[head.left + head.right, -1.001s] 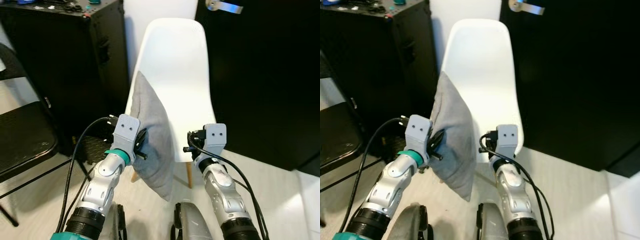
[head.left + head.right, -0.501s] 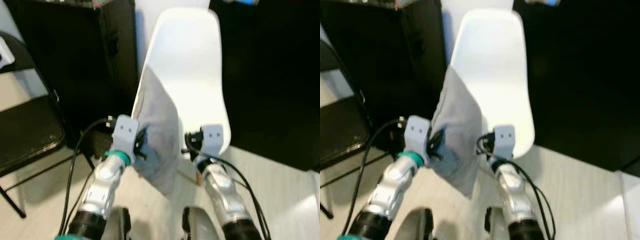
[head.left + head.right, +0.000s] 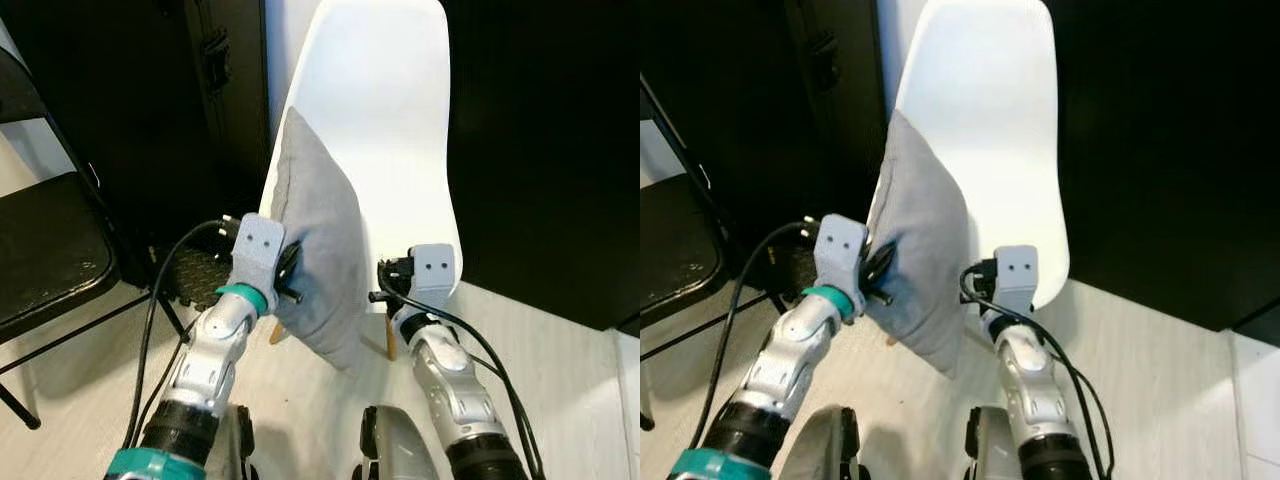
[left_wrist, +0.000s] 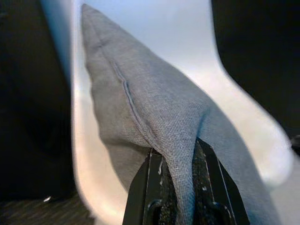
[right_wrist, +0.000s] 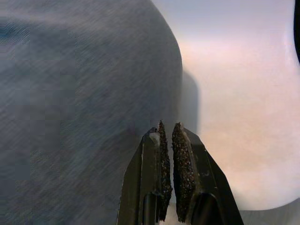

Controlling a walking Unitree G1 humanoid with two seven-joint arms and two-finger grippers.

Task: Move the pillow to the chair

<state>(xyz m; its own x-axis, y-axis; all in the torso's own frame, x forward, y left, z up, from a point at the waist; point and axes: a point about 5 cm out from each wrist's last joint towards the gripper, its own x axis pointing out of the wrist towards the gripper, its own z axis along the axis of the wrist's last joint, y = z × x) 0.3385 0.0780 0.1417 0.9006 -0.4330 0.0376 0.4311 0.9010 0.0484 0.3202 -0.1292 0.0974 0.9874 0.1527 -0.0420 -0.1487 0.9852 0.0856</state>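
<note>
My left hand (image 4: 177, 161) pinches pillow (image 3: 318, 255) edge | pillow upright over white chair (image 3: 400, 120) | right hand (image 5: 171, 140) closed, empty

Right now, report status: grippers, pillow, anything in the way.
Left gripper shut on grey pillow, held on edge over white chair seat. Right gripper shut, empty, beside pillow. Black folding chair off to the left, not in the way.

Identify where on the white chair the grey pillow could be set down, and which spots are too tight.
The white chair has bare seat between the grey pillow and its right edge. It is tight near the front edge, where the left gripper pinches the pillow and the right gripper hangs close.
</note>
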